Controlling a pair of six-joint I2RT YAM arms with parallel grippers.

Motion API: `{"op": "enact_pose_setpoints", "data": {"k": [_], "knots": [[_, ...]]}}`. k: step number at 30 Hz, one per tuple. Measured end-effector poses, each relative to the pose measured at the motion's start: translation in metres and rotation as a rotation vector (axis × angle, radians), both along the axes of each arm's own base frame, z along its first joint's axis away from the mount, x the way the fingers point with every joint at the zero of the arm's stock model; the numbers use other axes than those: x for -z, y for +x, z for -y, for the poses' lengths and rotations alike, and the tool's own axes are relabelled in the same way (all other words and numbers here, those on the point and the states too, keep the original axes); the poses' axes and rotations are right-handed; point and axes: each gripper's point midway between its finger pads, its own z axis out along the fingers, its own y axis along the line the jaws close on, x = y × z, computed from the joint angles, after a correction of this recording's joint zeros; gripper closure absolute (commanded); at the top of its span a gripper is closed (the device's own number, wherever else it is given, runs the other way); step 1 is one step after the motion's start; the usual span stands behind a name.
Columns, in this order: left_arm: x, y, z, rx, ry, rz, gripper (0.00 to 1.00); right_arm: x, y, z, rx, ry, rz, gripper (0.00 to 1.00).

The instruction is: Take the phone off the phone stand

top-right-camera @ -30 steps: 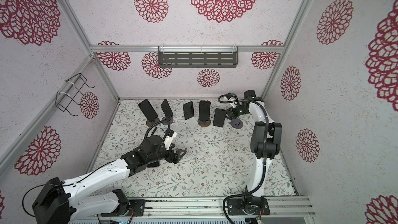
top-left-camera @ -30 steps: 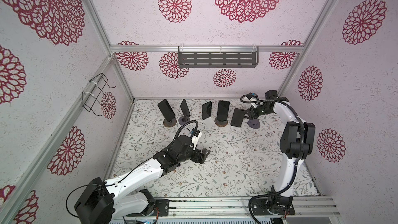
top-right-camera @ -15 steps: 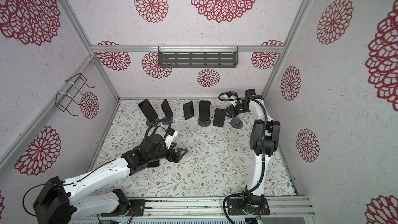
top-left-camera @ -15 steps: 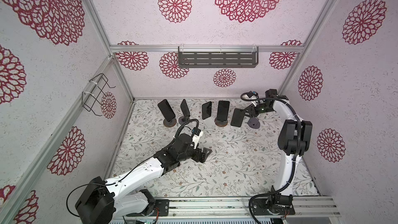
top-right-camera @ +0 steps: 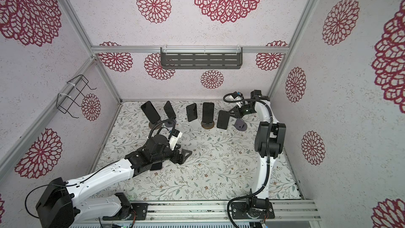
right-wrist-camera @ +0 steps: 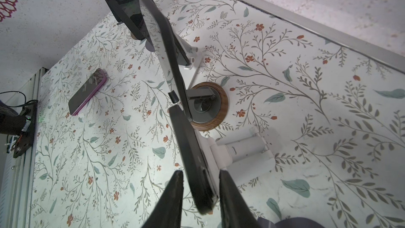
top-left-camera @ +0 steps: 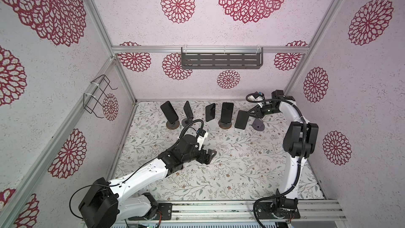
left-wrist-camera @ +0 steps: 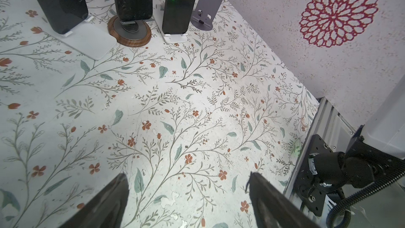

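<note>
Right wrist view: right gripper [right-wrist-camera: 200, 173] straddles the top edge of the black phone [right-wrist-camera: 192, 150] on its white stand [right-wrist-camera: 243, 150].
Change: jaws have drawn in from wide to narrow; a true pinch, cannot tell.
Phone place: still seated, 1 o'clock on the mat [top-left-camera: 241, 172].
Left gripper [top-left-camera: 208, 155]: spread, empty, mid-mat.
Meaning: grasp nearly made; lift comes next.

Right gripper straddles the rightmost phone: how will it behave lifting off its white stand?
The phone looks rigid, unlikely to flex. Its glossy screen may slip against the right gripper. The backrest of the white stand seems to sit between the jaws too, so it might lift along.
</note>
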Motion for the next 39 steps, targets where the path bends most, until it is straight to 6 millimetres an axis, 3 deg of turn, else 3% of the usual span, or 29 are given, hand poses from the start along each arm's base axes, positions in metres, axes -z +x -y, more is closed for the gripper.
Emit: {"op": "enact_pose_setpoints", "data": {"k": [10, 21, 26, 34, 39], "knots": [[-0.004, 0.001, 0.001, 0.0, -0.002, 0.004, 0.11, 0.004, 0.003, 0.002, -0.005, -0.013, 0.014, 0.92], [-0.004, 0.003, 0.0, -0.015, 0.01, 0.008, 0.11, 0.004, -0.003, 0.005, -0.005, -0.049, 0.013, 1.0], [-0.006, 0.007, 0.001, -0.028, 0.016, 0.016, 0.09, -0.003, -0.02, 0.012, 0.032, -0.093, -0.009, 1.0], [-0.007, 0.014, 0.0, -0.068, 0.046, 0.038, 0.07, -0.047, -0.051, 0.013, 0.124, -0.088, -0.005, 1.0], [-0.013, 0.024, 0.004, -0.103, 0.069, 0.067, 0.03, -0.063, -0.083, 0.007, 0.214, -0.059, -0.022, 1.0]]}}
